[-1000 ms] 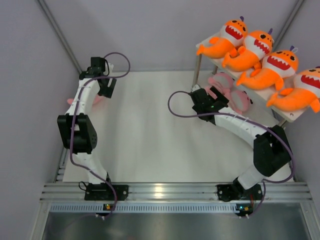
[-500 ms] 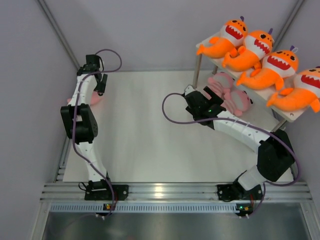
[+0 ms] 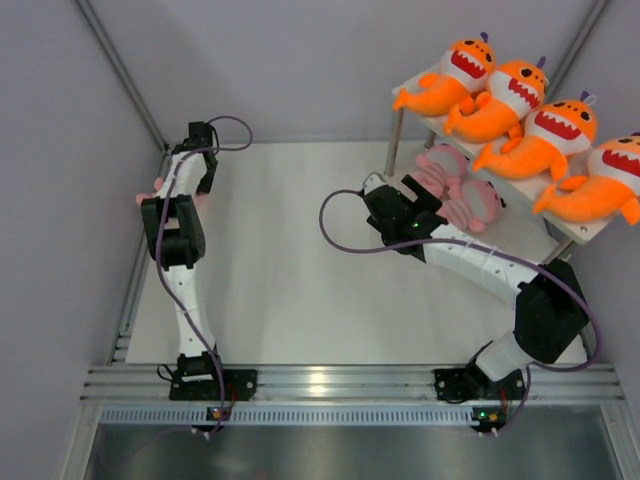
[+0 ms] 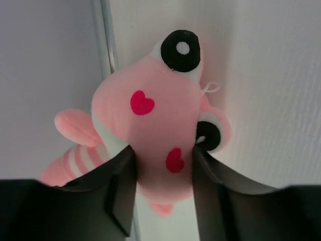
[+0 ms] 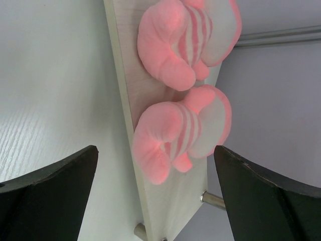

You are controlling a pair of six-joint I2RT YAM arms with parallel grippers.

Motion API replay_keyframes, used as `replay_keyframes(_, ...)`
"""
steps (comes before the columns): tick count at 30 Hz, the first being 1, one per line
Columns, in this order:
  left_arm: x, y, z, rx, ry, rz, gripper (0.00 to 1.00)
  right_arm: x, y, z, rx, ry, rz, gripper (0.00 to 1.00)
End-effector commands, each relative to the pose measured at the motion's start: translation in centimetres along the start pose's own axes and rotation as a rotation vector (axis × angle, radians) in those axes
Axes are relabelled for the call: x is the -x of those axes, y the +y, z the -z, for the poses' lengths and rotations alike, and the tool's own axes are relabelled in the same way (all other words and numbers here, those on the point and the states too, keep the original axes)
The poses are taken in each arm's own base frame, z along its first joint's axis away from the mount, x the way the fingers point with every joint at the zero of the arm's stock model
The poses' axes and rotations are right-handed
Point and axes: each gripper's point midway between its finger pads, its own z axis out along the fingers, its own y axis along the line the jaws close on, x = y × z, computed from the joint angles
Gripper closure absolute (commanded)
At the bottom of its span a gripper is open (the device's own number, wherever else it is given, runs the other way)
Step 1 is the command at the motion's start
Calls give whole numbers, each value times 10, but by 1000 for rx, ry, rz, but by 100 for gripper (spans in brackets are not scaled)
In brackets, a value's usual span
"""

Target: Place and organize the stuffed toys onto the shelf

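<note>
- The left pincer [image 4: 163,155] reaches to the far left edge of the table [image 3: 290,260], because one pink plush [image 4: 150,100] lies there against the rail [image 4: 103,30], well apart from the shelf [image 5: 123,50]
- In the left wrist view its two fingers stand partly apart, one on each side of the plush's lower face below the heart cheeks; they sit at the fabric, but I cannot tell whether they press hard enough to hold it
- The plush lies face up, eyes pointing away from the pincer, with its striped body trailing back under the left finger, so the head is what sits between the jaws
- The right pincer [image 5: 155,150] is spread as wide as it goes and holds nothing; it hovers just in front of the lower board
- Two striped pink toys [image 5: 180,135] rest side by side on that lower board, beyond the fingertips and not touched
- Four orange sharks [image 3: 520,110] line the top board in a row, so the stray plush looks like the last one to bring over
</note>
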Motion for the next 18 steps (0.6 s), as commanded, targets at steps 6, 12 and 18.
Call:
replay_keyframes(6, 6, 1, 25, -101, -74, 94, 100, 17, -12, 23, -32, -60, -48, 1)
replay_keyframes(12, 0, -47, 96, -318, -134, 224, 100, 53, -15, 58, -15, -254, -70, 1)
replay_keyframes(18, 4, -81, 213, -585, -250, 396, 100, 109, 29, 124, 62, -616, 69, 1)
